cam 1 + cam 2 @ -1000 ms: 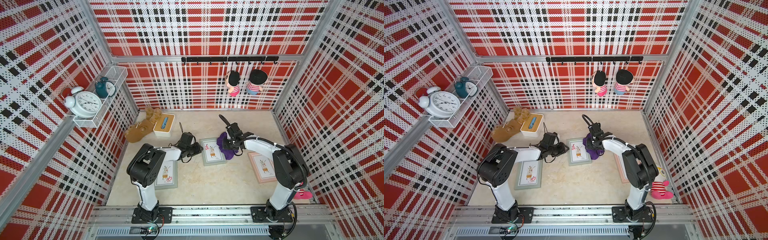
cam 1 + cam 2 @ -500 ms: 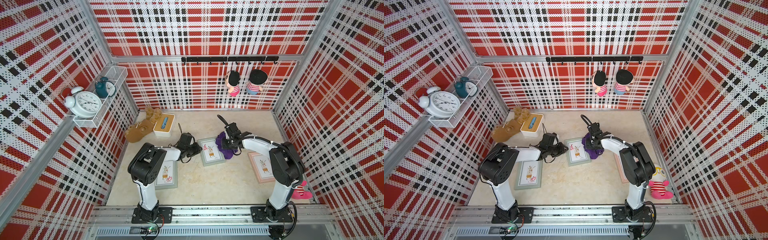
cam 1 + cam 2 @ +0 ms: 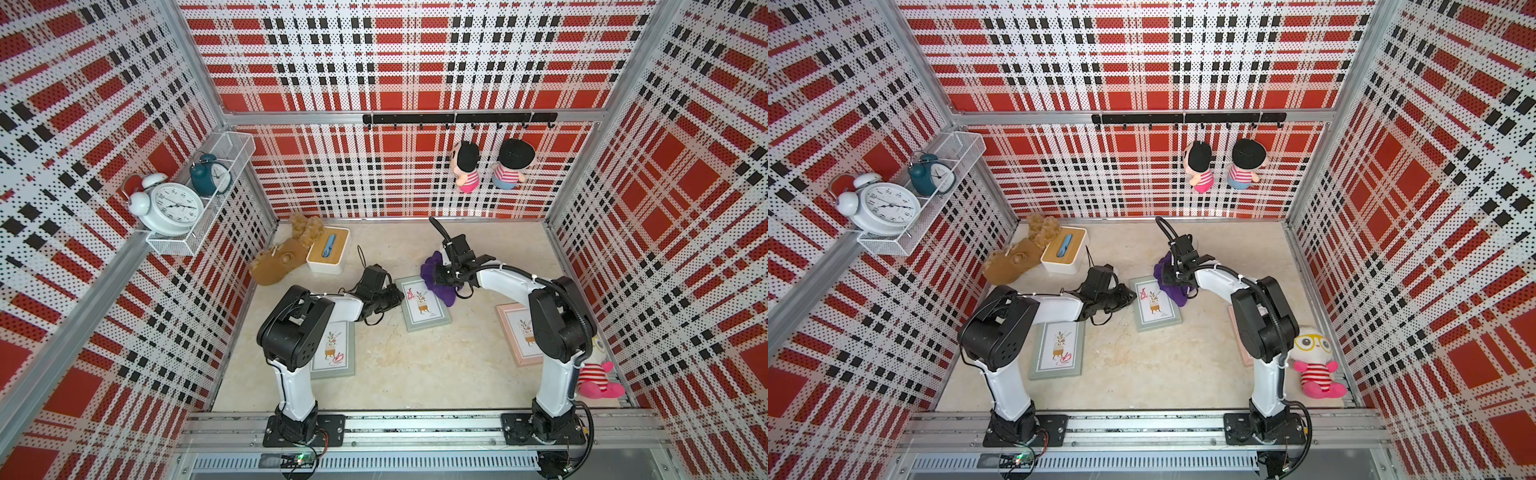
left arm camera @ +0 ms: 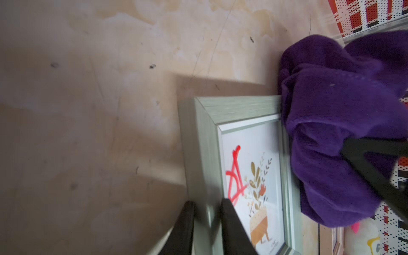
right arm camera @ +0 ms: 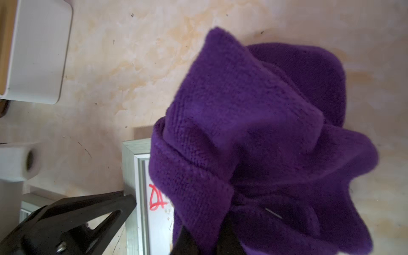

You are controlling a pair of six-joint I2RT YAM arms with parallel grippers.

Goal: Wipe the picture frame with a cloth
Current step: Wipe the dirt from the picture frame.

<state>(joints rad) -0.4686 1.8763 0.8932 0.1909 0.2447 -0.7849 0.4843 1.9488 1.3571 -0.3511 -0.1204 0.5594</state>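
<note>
While the left fingers point(image 4: 186, 227) pinch one side rail of the picture frame point(image 4: 202, 141), which lies flat on the desk point(image 3: 415, 374), the right fingers point(image 5: 228, 239) clamp the cloth point(image 5: 242, 123) bunched over the frame's opposite corner. The cloth looks soft and light; the frame is likely stiff with fragile glass, so hold it by the rails.

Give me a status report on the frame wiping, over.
Left hand pinching rim of green picture frame. Right hand shut on purple cloth, draped over one frame corner. Red scribble exposed beside cloth, nothing between them.
</note>
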